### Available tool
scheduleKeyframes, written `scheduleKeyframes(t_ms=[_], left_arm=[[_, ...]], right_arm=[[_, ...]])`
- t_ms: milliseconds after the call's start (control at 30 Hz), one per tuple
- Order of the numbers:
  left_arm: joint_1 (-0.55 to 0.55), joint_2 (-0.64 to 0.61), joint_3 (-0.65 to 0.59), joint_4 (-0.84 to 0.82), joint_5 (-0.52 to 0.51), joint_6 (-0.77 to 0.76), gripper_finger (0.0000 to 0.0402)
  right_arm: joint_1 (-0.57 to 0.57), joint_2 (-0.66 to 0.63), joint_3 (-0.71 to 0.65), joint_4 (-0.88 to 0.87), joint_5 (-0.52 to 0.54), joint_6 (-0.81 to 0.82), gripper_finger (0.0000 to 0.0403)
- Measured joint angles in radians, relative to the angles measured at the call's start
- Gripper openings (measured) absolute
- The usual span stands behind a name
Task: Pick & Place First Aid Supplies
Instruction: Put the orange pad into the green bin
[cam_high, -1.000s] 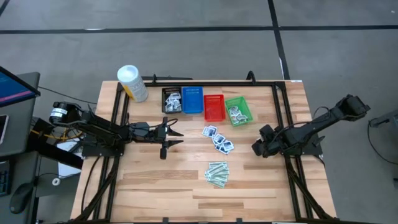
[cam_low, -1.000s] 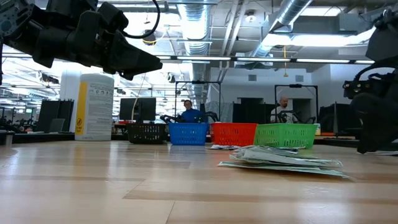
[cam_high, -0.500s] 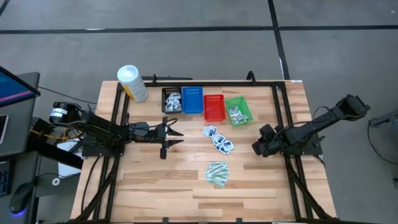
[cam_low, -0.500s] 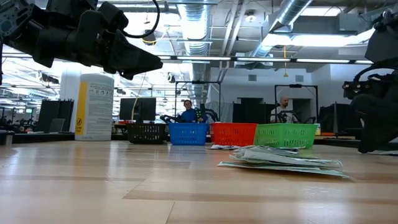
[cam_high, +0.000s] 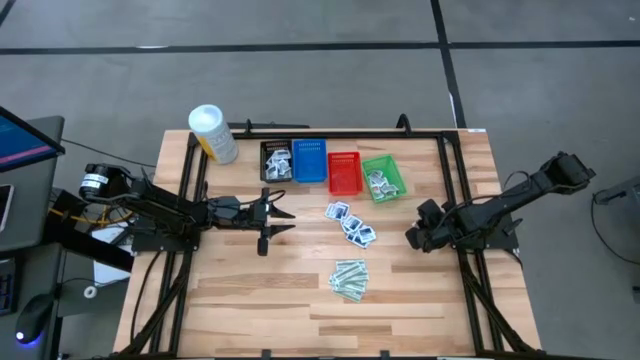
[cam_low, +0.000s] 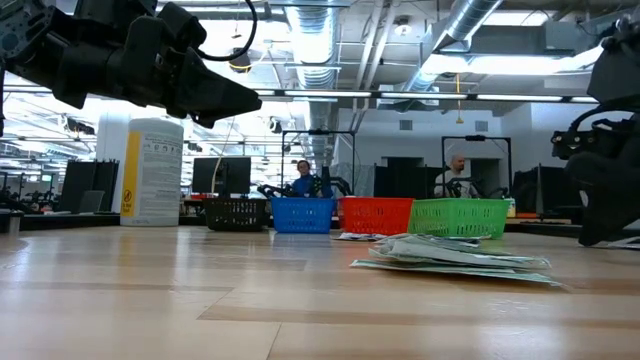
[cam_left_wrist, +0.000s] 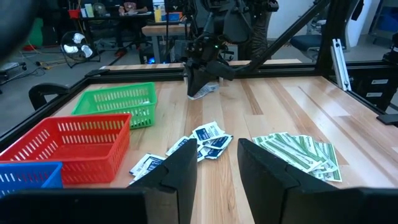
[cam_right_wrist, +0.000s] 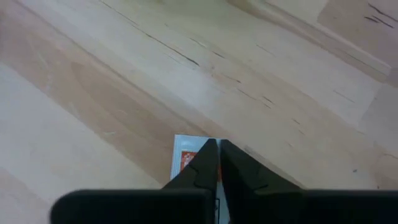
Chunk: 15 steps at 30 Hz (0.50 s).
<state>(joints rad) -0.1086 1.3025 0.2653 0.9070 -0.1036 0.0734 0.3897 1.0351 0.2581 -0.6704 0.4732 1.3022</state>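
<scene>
- While only the right arm is low over the wooden desk (cam_high: 250, 290), the left gripper (cam_high: 282, 218) is hovering left of centre with its fingers (cam_left_wrist: 180, 171) parted and nothing between them.
- Over by the desk's right side, the right gripper (cam_high: 412, 238) is pressing its fingers (cam_right_wrist: 208, 163) together on a white packet with orange print (cam_right_wrist: 184, 158) lying flat on the wood.
- Across the far middle of the desk, four mesh baskets are sitting in a row: black basket (cam_high: 275, 160), blue basket (cam_high: 309, 160), red basket (cam_high: 344, 173) and green basket (cam_high: 383, 176); white packets are showing in the black and green ones.
- Just near of the red basket, loose blue-printed packets (cam_high: 350, 223) are lying scattered, and a pile of pale-green strips (cam_high: 349, 279) is lying nearer still.
- At the far left corner a white tub with a yellow label (cam_high: 213, 133) is standing upright.
- Beyond the desk, the low view is showing an open workshop with ceiling ducts (cam_low: 470, 25), monitors, and two people (cam_low: 302, 178) sitting far back.
</scene>
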Motion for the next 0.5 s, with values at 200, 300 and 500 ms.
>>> scheduleKeyframes(t_ms=[200,300,500], left_arm=[[0.0,0.0,0.0,0.005,0.0,0.0,0.0116],[0.0,0.0,0.0,0.007,0.0,0.0,0.0116],[0.0,0.0,0.001,0.011,0.0,-0.002,0.0116]], right_arm=[[0.0,0.002,0.032,-0.013,-0.006,-0.023,0.0004],[0.002,0.002,0.062,-0.011,-0.012,-0.055,0.0001],[0.001,0.002,0.117,-0.021,0.032,-0.112,0.0001]])
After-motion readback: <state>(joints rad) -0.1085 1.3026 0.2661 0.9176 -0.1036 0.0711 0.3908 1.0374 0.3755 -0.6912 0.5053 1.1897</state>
